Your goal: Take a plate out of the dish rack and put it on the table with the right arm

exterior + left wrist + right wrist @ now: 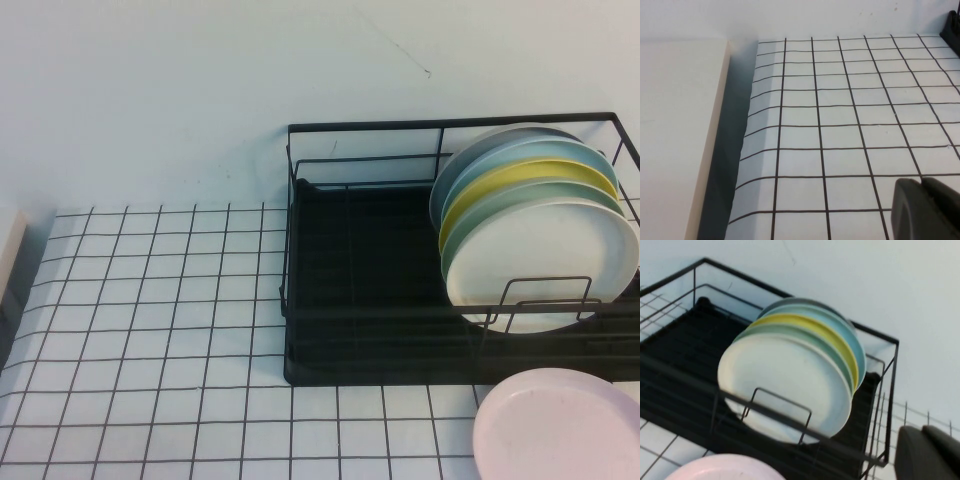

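Pale blank wall filled the upper part of the high view, with the table below it, covered in white cloth ruled in a thin black grid. Dish rack, black wire on a black tray base, stood at the table's right side against the wall. At its right end a row of upright plates leaned together: white plate in front, then greenish, yellow plate, pale blue, and a greyish one at the back. Rest of the rack held nothing but tray. Pink plate lay flat on the table just in front of the rack's near right corner, cut off by the frame edge. Neither arm showed in this view.

Left wrist view: gridded cloth ran up to the wall; a cream-coloured board sat beside the cloth's edge with a dark gap between. Left gripper appeared only as a dark finger at the corner, low over the cloth; whether its fingers were spread or together could not be told.

Right wrist view: rack and the plate stack seen from the near side, white plate foremost. Rim of the pink plate showed below. Right gripper hung beside the rack's end, fingers pressed together, nothing between them.
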Robot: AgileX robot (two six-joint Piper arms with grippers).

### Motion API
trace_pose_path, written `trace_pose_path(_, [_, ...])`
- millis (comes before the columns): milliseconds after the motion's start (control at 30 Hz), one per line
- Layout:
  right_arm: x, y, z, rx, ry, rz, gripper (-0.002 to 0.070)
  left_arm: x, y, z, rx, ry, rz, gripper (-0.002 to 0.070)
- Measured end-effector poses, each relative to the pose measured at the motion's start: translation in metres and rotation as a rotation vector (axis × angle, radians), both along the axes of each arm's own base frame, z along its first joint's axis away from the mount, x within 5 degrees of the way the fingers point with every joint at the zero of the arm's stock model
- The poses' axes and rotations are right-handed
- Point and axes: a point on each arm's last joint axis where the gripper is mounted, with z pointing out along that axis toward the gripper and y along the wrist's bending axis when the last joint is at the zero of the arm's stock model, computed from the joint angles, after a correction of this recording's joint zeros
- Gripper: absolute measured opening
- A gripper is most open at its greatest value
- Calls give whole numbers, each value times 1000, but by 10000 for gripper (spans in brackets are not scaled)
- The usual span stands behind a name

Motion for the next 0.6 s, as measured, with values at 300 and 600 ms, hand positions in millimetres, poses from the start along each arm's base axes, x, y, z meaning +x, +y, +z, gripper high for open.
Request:
trace_pose_path(300, [-25,5,-75,90,104,15,-2,0,0,0,0,0,0,-3])
trace_pose_path(600, [-28,9,-102,140,233,44,-2,0,0,0,0,0,0,-3])
